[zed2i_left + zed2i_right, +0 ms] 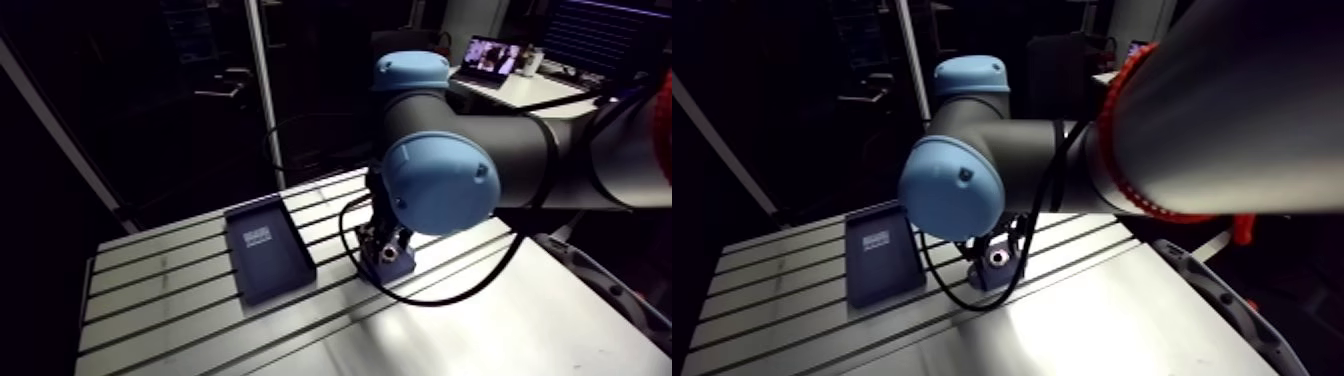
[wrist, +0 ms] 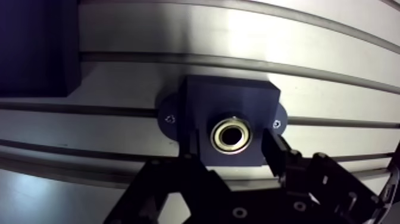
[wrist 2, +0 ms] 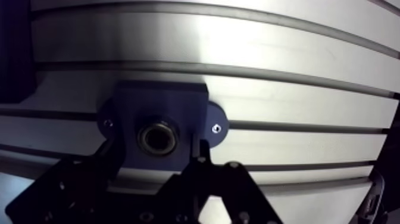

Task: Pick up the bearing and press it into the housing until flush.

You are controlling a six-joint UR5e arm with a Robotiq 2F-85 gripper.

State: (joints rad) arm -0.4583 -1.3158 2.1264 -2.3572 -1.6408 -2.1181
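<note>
A: Bearing (image 2: 233,134): where is it placed in the arm view?
B: It can hardly be made out there. The housing (image 1: 396,256) is seen on the table (image 1: 180,300), under the wrist, with a tray (image 1: 266,250) just beside it.
A: And in the wrist view?
B: The bearing is seen seated in the housing's bore, a bright ring in the dark block. The gripper (image 2: 229,170) is spread wide, one finger at each side of the bore, and nothing is held between them.
A: Which step is judged to be in hand?
B: The pick-up is taken as done, and the pressing as in hand or nearly finished. Whether the ring lies flush cannot be told.
A: What is called for next?
B: A straight, even push on the ring, kept square to the bore, if any of it is found proud.
</note>
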